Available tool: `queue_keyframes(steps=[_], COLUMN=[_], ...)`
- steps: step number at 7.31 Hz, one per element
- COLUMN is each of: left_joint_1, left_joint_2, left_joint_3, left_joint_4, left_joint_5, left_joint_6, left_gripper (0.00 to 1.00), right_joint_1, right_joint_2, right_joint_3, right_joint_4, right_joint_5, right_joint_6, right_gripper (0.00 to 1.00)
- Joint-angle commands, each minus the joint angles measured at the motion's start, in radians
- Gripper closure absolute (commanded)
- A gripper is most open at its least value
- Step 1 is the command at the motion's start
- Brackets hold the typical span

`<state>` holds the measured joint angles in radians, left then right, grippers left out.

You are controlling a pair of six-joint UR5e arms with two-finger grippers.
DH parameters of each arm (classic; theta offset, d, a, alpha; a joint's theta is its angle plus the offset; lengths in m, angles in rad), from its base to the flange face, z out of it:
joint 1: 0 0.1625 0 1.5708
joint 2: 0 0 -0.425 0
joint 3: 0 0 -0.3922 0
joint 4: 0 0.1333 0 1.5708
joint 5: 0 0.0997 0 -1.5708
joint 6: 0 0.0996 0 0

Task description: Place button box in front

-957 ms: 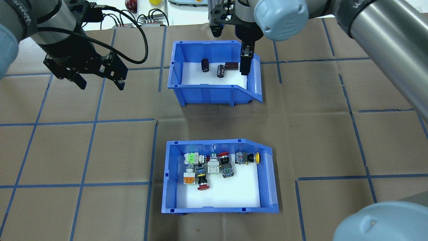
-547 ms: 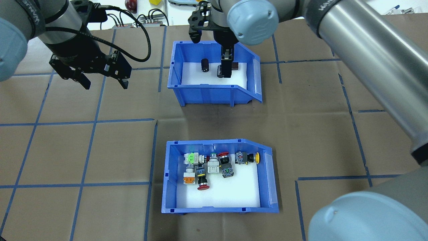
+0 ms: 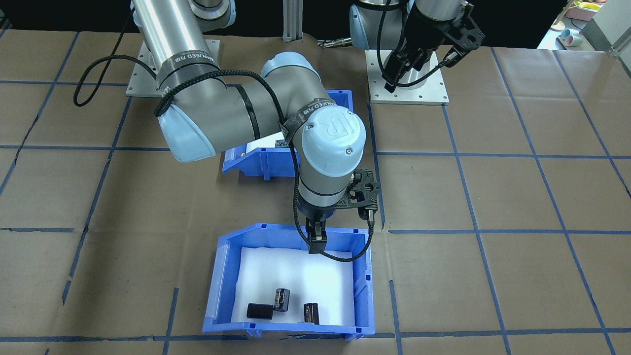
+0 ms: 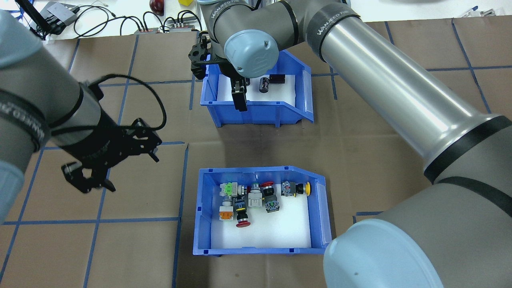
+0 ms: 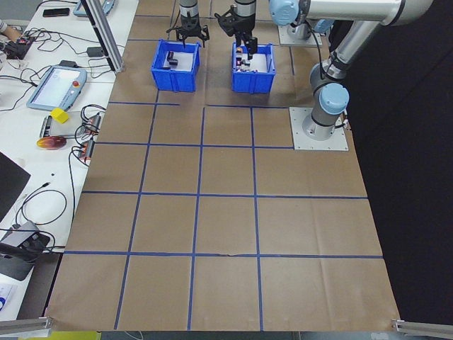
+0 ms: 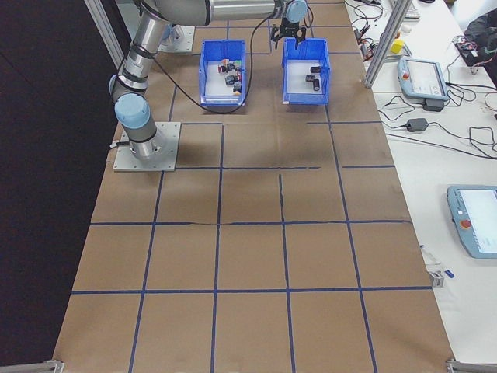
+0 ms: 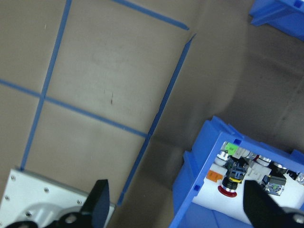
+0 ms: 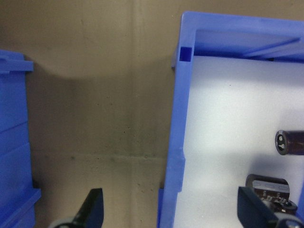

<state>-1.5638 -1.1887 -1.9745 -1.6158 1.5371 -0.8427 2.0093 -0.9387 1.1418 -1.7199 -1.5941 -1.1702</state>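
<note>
Front view: button box (image 3: pixel 276 160) mostly hidden behind right arm (image 3: pixel 276 113); contents mostly unseen.

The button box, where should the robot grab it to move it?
Probably by a side wall of the button box, coming straight down from above so one finger goes inside and one outside. The walls are thin, upright and bare along the top rim. The wall nearest the left end effector looks easiest; the switches lie a little clear of it.
</note>
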Motion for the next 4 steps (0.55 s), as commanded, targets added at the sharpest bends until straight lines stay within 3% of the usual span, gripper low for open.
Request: queue_keyframes(steps=[1,3,4], left_joint_1=[-0.045,-0.2,-0.26], left_joint_2=[0.078,0.026,-0.033], left_joint_3=[-0.093,-0.113,-0.115], left_joint_4=[0.014,0.017,0.046], left_joint_5=[-0.084,-0.095,-0.095], left_joint_6=[-0.427,-0.722,-0.778], left_gripper=[0.04,0.04,0.04], right_joint_1=[-0.001,-0.006,-0.007], right_joint_2=[0.04,0.043,0.043], right_joint_3=[0.051,0.088,0.088], right_joint_4=[-0.088,-0.156,-0.156], right_joint_5=[-0.001,0.0,-0.001], right_joint_6=[0.006,0.006,0.0], right_gripper=[0.0,0.04,0.18])
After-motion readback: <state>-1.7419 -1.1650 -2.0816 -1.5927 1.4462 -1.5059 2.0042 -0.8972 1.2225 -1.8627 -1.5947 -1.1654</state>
